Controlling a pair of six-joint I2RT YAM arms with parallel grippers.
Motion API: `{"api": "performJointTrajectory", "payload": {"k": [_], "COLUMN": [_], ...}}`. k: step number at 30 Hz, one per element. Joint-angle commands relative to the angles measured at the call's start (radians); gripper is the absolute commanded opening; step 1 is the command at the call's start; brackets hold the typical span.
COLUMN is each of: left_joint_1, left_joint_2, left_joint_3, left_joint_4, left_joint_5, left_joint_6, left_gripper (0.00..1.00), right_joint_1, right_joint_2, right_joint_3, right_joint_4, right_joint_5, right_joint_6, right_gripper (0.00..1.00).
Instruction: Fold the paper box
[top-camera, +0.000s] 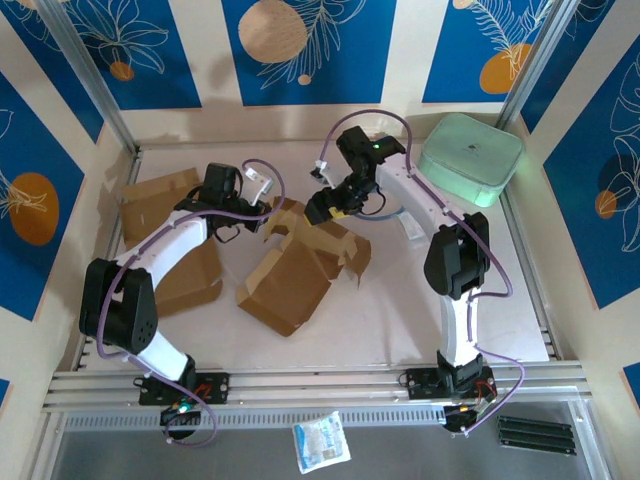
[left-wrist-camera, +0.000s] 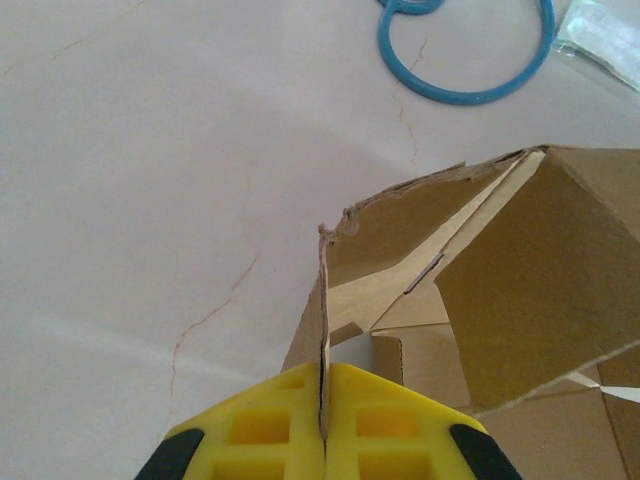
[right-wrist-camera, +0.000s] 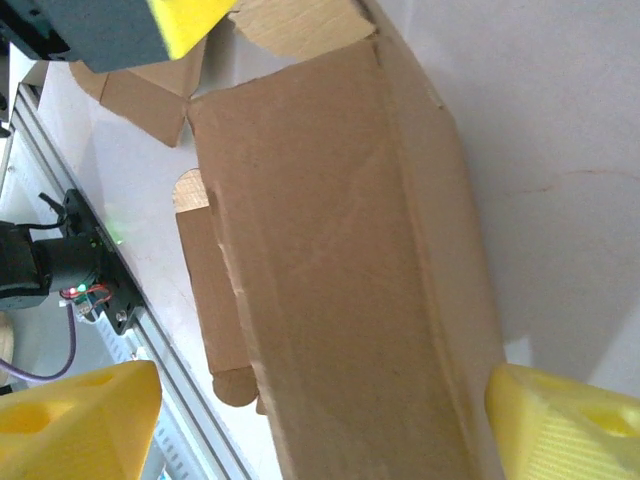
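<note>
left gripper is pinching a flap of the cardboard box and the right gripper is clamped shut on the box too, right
Not quite. The right gripper is open: the right wrist view shows its yellow fingers standing wide apart, either side of the cardboard box. The left gripper is pinching a flap, as you say.

Box (top-camera: 298, 272) mid-table, left gripper (top-camera: 262, 211) at its top flap, right gripper (top-camera: 322, 207) over its far end, green tub (top-camera: 470, 156) back right, cardboard (top-camera: 156, 196) left.
</note>
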Motion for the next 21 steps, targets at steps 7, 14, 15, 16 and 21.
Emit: {"api": "performJointTrajectory", "payload": {"k": [7, 14, 15, 16, 21], "left_joint_1": [-0.038, -0.044, -0.044, -0.046, -0.051], "left_joint_2": [-0.003, 0.014, 0.014, 0.015, 0.025], "left_joint_3": [0.053, 0.073, 0.073, 0.076, 0.108], "left_joint_4": [-0.03, -0.056, -0.057, -0.058, -0.071], "left_joint_5": [0.011, 0.001, 0.0, 0.002, 0.03], "left_joint_6": [-0.028, -0.031, -0.032, -0.037, -0.153], "left_gripper": [0.0, 0.0, 0.0, 0.0, 0.0], "right_joint_1": [0.019, 0.026, 0.027, 0.029, 0.037], "right_joint_2": [0.026, 0.036, 0.037, 0.035, 0.017], "right_joint_3": [0.0, -0.001, -0.001, -0.001, -0.018], "right_joint_4": [-0.035, -0.025, -0.024, -0.021, 0.026], "right_joint_5": [0.005, 0.074, 0.079, 0.087, 0.135], "right_joint_6": [-0.035, -0.045, -0.046, -0.044, -0.011], "right_gripper": [0.76, 0.68, 0.66, 0.63, 0.53]}}
